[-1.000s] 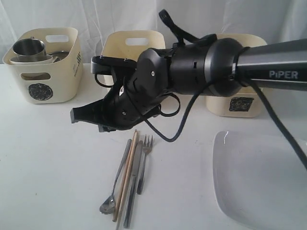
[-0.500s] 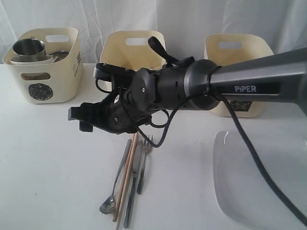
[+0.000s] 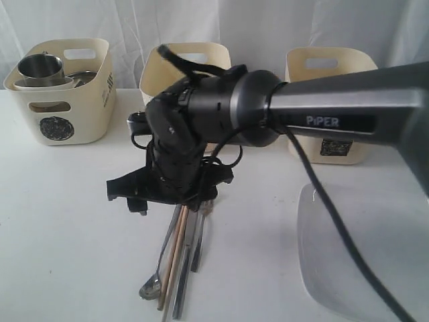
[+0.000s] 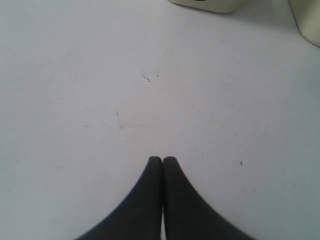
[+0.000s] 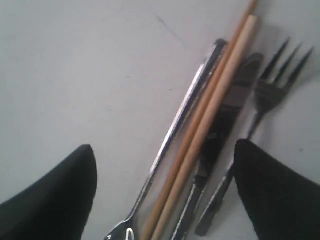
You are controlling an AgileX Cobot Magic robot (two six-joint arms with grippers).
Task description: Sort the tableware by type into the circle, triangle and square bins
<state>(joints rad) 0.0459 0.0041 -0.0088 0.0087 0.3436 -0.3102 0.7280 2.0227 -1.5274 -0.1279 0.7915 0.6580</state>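
My right gripper points down, open wide, just above the top ends of the cutlery lying in a row on the table. Between its fingers lie the spoon, chopsticks and knife; the fork is close to the other finger. Nothing is gripped. The white plate lies at the front right. The circle bin at the back left holds a steel mug. The square bin stands at the back right. My left gripper is shut and empty over bare table.
A third cream bin stands at the back middle, its mark hidden behind my right arm, which stretches across from the right. White cloth hangs behind the table. Two bin bottoms edge the left wrist view.
My right gripper swung from pointing left to pointing down over the cutlery, dropped lower, and its jaws stayed open wide. The left gripper stayed shut.
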